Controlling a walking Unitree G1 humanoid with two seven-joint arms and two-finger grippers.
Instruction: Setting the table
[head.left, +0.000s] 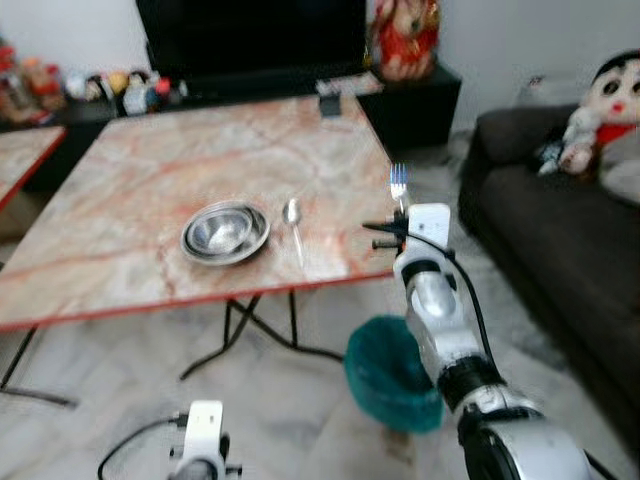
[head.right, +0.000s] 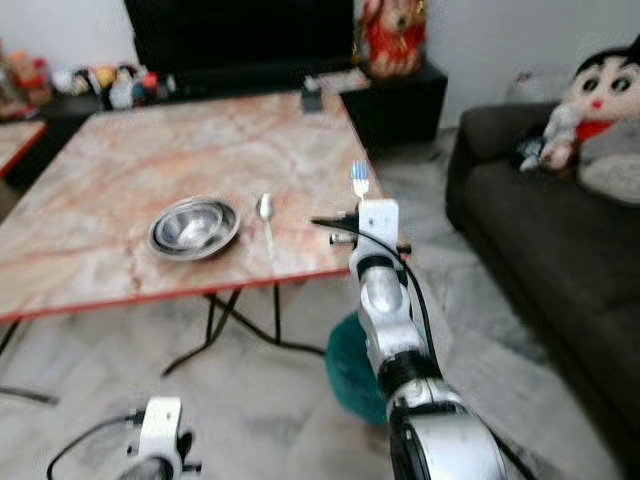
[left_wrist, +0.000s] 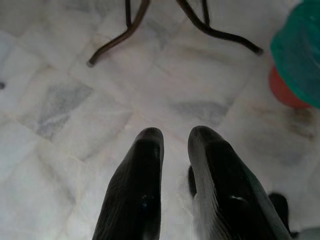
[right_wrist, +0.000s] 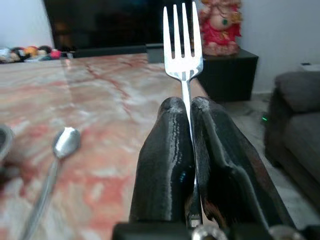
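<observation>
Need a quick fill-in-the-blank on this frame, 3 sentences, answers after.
1. The right gripper holds a ____ upright by its handle.
2. On the marble table, the spoon lies just right of the steel ____.
3. The left gripper hangs low over the ____, holding nothing.

Missing words: fork; bowl; floor

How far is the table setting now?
Done: the steel bowl sits on the marble table, with the spoon beside it. In hand: the right end effector grips a fork, tines up, near the table's edge. Left: laying the fork down.
</observation>
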